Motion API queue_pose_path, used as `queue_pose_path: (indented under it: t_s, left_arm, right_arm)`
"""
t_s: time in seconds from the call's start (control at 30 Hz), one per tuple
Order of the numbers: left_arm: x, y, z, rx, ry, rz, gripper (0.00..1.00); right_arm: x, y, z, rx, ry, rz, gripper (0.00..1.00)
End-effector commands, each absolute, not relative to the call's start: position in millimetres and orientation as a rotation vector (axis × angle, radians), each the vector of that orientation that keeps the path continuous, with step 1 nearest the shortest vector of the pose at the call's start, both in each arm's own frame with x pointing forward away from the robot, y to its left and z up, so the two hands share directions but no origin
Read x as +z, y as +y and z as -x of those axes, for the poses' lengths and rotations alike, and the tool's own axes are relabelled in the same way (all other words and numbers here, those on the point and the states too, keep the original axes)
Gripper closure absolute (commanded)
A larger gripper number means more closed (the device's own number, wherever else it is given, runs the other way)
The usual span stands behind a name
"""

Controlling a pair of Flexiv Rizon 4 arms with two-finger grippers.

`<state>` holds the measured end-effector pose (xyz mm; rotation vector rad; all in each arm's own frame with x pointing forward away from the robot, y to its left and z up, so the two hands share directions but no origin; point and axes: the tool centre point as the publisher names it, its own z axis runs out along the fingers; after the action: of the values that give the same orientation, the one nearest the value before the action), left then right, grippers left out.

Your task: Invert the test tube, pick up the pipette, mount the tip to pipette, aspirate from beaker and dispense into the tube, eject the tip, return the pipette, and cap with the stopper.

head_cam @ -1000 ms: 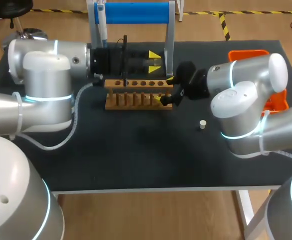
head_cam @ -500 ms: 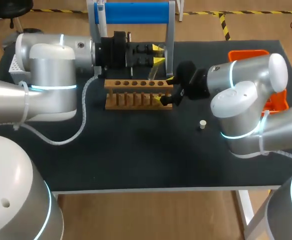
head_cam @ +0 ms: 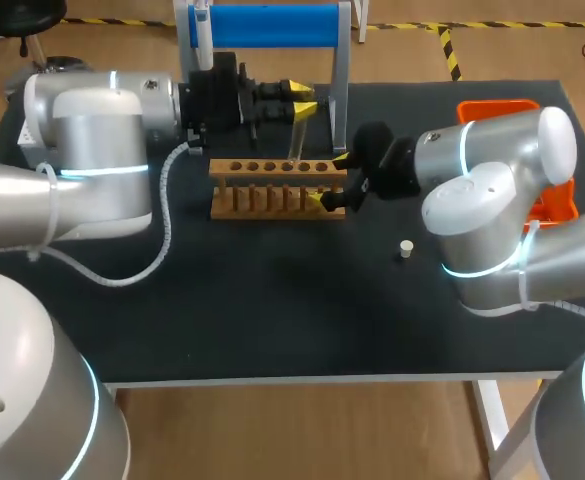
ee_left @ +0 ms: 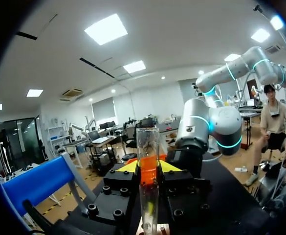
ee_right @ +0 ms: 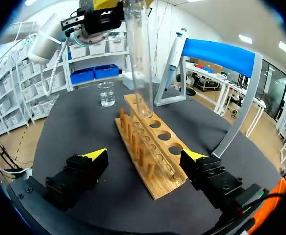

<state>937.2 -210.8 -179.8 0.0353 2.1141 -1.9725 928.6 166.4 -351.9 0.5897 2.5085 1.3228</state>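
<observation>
Left end effector (head_cam: 297,98): clenched on the test tube (ee_right: 135,58) near its upper end. Tube's long axis is vertical, rounded end down, just over a hole in the wooden rack (head_cam: 272,192). Right end effector (ee_right: 145,155): released, straddling the rack's end on the table (head_cam: 272,300). Seating the tube likely calls for a straight descent.

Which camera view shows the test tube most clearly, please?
The right wrist view: the test tube shows nearly whole, from the fingers of the left gripper down to the wooden rack. The left wrist view shows it close, but its lower end is cut off. The head view shows a faint sliver.
</observation>
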Motion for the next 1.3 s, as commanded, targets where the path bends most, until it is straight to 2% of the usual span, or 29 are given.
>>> queue_pose_path:
  t_s: [0.03, 1.3]
  left_arm:
    - [-180.2, -213.6, -940.7, -1.984, 2.085, 0.004, 1.0]
    - [-179.3, -213.9, -947.5, -2.007, 2.067, 0.051, 1.0]
  right_arm:
    - [-350.7, 165.8, -928.4, 1.32, 2.513, -0.59, 0.0]
    - [-350.7, 165.8, -928.4, 1.32, 2.513, -0.59, 0.0]
